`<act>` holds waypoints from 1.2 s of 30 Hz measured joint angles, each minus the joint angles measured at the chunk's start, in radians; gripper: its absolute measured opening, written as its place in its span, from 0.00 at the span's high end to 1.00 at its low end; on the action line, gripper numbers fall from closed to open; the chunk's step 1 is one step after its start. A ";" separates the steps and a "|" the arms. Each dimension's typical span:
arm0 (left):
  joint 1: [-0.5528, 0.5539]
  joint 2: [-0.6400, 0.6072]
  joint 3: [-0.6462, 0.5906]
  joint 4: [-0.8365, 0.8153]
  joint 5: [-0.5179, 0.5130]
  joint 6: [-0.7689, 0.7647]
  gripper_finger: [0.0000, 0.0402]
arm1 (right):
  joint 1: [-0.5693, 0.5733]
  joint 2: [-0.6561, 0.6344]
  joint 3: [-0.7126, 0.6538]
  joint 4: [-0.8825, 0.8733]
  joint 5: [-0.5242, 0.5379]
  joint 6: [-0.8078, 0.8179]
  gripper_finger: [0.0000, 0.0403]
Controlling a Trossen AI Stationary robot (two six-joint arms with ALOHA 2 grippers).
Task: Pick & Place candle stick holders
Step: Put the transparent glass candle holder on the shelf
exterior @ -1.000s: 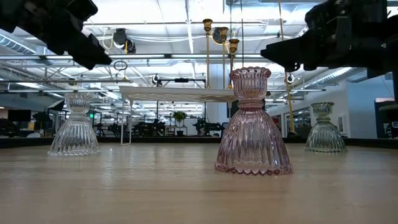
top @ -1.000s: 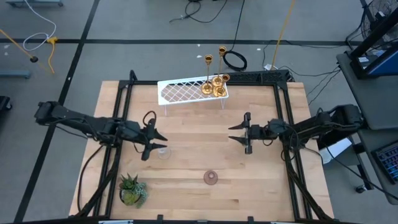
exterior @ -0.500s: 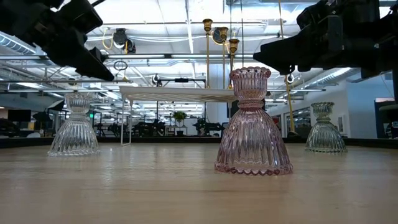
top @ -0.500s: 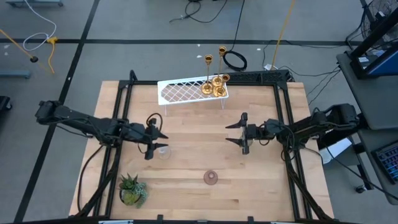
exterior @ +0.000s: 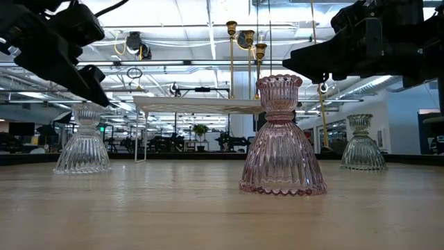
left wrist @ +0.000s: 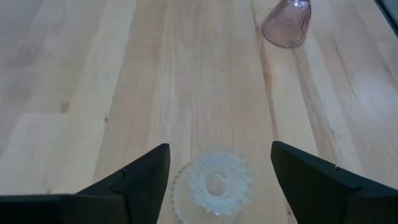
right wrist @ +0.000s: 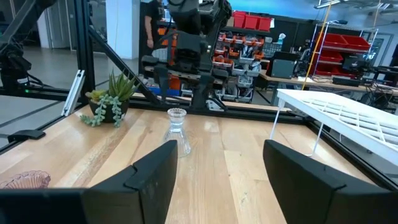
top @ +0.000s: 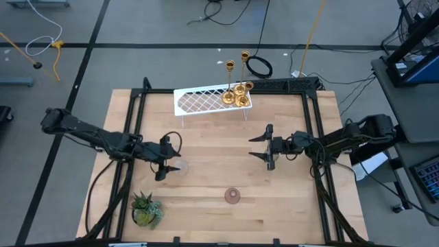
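A clear glass candle stick holder [top: 180, 167] stands upright on its base at the table's left middle. My left gripper [top: 170, 159] hovers over it, open, tipped downward; in the left wrist view the holder [left wrist: 214, 185] lies between and below the fingers, untouched. A pink glass holder [top: 233, 196] stands near the front middle, also in the low view [exterior: 281, 139]. A third glass holder [exterior: 361, 144] shows at the right of the low view. Gold holders [top: 238, 93] stand on the white rack [top: 202, 101]. My right gripper [top: 255, 148] is open and empty at the right middle.
A spiky green potted plant [top: 145, 209] stands at the front left corner. The white lattice rack stands on thin legs at the table's far edge. Bare wood [top: 219, 151] lies between the two grippers. Black frame rails [top: 134, 116] run along both sides.
My left gripper has gone down and a little toward the near edge, tipping its open fingers over the clear glass holder. My right gripper has shifted slightly toward the table's left. No holder has moved.
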 joint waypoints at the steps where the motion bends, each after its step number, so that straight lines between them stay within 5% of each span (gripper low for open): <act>1: -0.009 0.002 -0.001 0.000 -0.014 -0.014 0.28 | 0.000 0.000 0.000 0.000 0.000 0.000 0.43; 17: -0.074 0.127 -0.161 0.269 -0.133 -0.090 0.34 | 0.000 0.000 0.000 0.000 0.000 0.000 0.43; 29: -0.074 0.165 -0.162 0.348 -0.156 -0.076 0.66 | 0.000 0.000 0.000 0.000 0.000 0.000 0.43; 36: -0.070 0.165 -0.162 0.529 -0.265 -0.035 0.66 | 0.000 0.000 0.000 0.002 0.000 0.000 0.43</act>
